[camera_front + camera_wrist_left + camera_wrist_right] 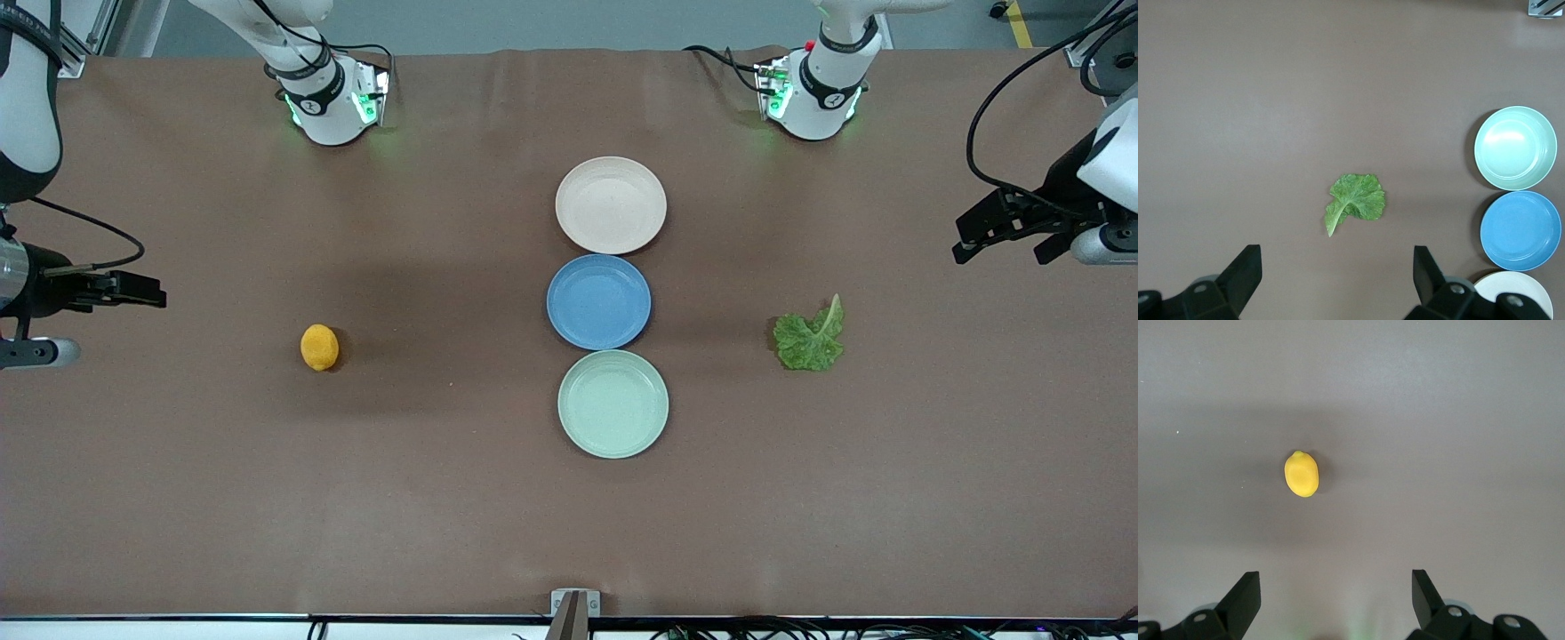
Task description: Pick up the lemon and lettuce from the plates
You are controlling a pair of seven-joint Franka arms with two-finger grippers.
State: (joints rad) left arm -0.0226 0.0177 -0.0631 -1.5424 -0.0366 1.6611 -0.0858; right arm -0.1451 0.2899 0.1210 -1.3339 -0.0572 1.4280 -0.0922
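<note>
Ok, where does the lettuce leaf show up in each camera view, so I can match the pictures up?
Front view: the lettuce lies flat on the bare table toward the left arm's end, beside the blue plate.
Left wrist view: the lettuce is mid-picture, ahead of the open left gripper.
Right wrist view: not in it; only the lemon shows.
Shared landmark: the blue plate, in the front and left wrist views.

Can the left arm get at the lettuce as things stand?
Probably yes. The lettuce lies alone on bare table toward the left arm's end, apart from the plates, and the left gripper hangs open above that end.
</note>
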